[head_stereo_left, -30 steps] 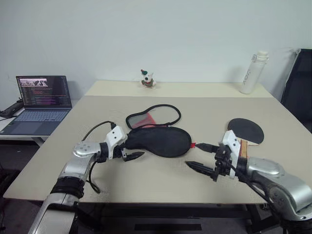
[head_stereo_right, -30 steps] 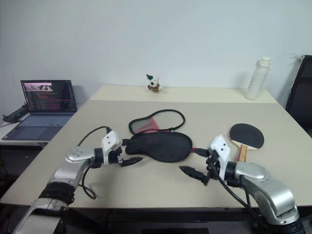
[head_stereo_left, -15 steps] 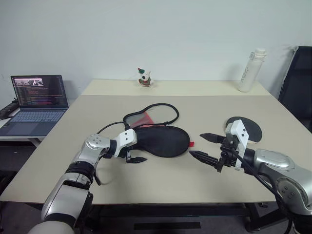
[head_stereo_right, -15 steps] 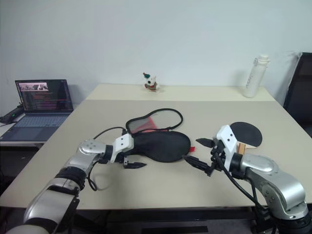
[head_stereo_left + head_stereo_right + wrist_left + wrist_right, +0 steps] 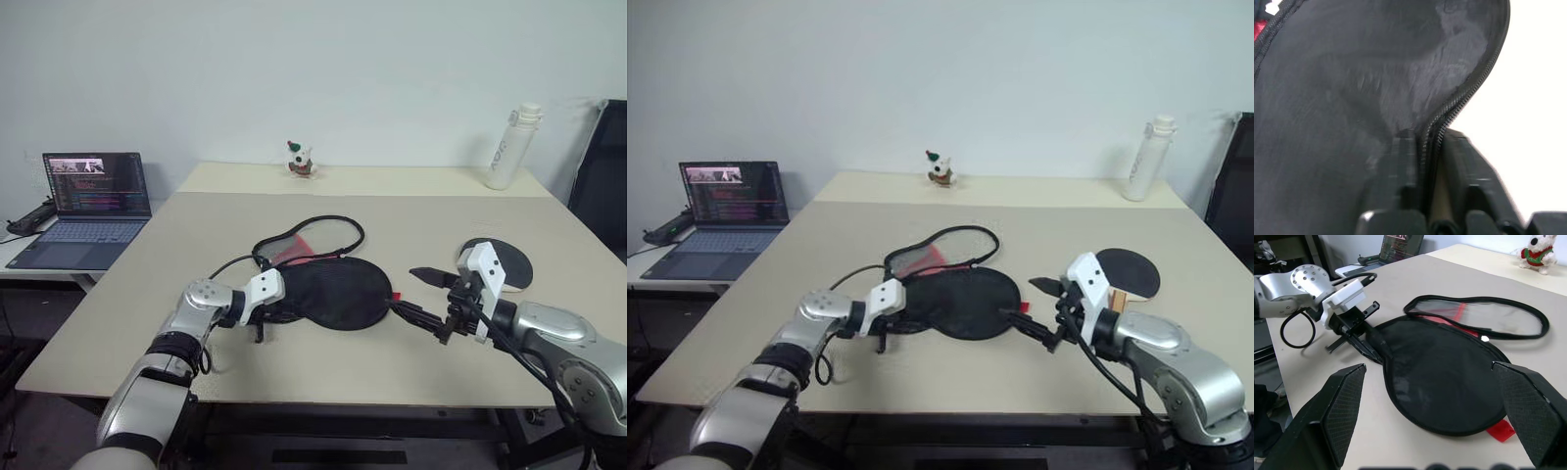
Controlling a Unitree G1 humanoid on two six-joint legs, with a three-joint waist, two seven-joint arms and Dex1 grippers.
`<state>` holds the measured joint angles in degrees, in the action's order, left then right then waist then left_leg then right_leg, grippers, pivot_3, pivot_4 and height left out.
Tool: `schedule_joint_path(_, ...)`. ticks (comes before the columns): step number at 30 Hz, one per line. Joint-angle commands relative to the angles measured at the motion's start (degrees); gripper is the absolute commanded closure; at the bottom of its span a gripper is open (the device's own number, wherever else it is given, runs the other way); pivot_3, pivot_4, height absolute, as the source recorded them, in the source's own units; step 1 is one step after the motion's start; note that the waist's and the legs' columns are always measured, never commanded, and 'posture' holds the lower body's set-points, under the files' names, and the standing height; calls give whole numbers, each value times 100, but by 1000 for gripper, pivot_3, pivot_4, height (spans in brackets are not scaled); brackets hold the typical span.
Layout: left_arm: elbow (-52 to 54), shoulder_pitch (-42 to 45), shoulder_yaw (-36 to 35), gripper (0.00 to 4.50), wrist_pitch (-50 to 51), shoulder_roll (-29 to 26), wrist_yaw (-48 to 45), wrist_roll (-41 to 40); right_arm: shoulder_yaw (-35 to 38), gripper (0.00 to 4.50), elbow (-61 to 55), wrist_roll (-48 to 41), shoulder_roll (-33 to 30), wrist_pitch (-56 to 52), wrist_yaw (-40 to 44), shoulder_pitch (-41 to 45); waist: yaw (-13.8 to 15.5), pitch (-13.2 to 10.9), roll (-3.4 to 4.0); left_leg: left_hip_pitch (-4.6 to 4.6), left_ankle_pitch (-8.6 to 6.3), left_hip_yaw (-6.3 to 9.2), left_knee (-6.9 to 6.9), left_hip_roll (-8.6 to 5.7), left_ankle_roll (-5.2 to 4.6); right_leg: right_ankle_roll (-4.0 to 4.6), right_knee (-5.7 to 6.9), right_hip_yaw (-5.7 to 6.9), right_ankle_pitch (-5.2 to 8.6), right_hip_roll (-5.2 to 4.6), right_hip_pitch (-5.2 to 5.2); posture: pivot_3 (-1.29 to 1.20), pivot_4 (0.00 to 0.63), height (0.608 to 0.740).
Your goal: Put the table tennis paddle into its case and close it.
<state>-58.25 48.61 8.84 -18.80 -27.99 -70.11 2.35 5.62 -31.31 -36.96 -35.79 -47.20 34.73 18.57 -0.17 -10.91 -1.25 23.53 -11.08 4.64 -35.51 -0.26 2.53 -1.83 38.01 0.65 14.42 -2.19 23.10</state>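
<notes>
The table tennis paddle (image 5: 496,264) is found lying flat on the table (image 5: 411,211), just beyond and outboard of the right gripper (image 5: 419,295), outside the case (image 5: 333,289); no part of it has been inserted. The case is laid out between the two grippers, unzipped, with its black round part spread on the table and its mesh-and-red flap (image 5: 945,250) folded open on the far side. The left gripper (image 5: 263,318) is clenched on the near rim of the case, the zipper edge (image 5: 1459,100) being seen in the left wrist view to run in between its fingers (image 5: 1400,161). The right gripper is spread wide and empty, hovering at the opposite end of the case, near the small red tab (image 5: 1501,430), with its fingers (image 5: 1344,401) either side of the black part as seen from its own wrist. Contact between the right gripper and the case cannot be confirmed. The task is judged to be at an early stage: the case is held at one edge, while picking up the paddle, sliding it in, folding the flap over and running the zip remain to be done.
</notes>
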Motion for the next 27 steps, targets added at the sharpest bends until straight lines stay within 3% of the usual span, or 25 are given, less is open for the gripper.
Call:
schedule_joint_path(1,524,-146,-135,4490,596,208,258,-192,235,0,-72,34,-101,162,-35,-24,12,0,0,2,0,0,-5,0,0,-2,0,1,-1,0,-1,0,150,740)
schedule_joint_path(4,1187,-281,-273,4490,1303,407,541,-378,289,0,-46,30,-149,187,-30,-48,15,0,0,23,-1,1,-21,-2,0,-8,-3,0,-5,-1,5,0,150,740)
schedule_joint_path(11,2570,-357,-488,4490,3434,1478,1780,-835,388,0,119,60,-308,273,69,-77,2,-3,-4,38,-1,0,-34,-12,0,-22,-11,-2,-13,-9,9,0,150,740)
schedule_joint_path(16,2131,98,-532,4490,3789,2221,2659,-838,367,0,250,112,-403,370,139,-93,-20,-3,-5,31,-1,2,-35,-6,-1,-21,-3,-1,-13,-1,9,0,150,740)
schedule_joint_path(20,1870,276,-502,4490,3818,2444,2901,-821,360,0,284,168,-381,396,135,-134,-29,-3,-5,33,-1,-4,-33,-9,0,-22,-10,-6,-13,-1,9,0,150,740)
schedule_joint_path(24,2009,248,-518,3478,3883,2466,2850,-932,398,0,289,137,-263,332,9,-152,-29,-4,-6,33,-2,-3,-30,-8,-1,-22,-12,-5,-13,-1,11,0,150,740)
schedule_joint_path(27,2478,53,-536,2406,4080,2237,2501,-1118,409,0,294,106,-201,246,-101,-145,-29,-4,-6,34,-2,-3,-32,-8,0,-22,-10,-6,-13,-1,11,0,150,740)
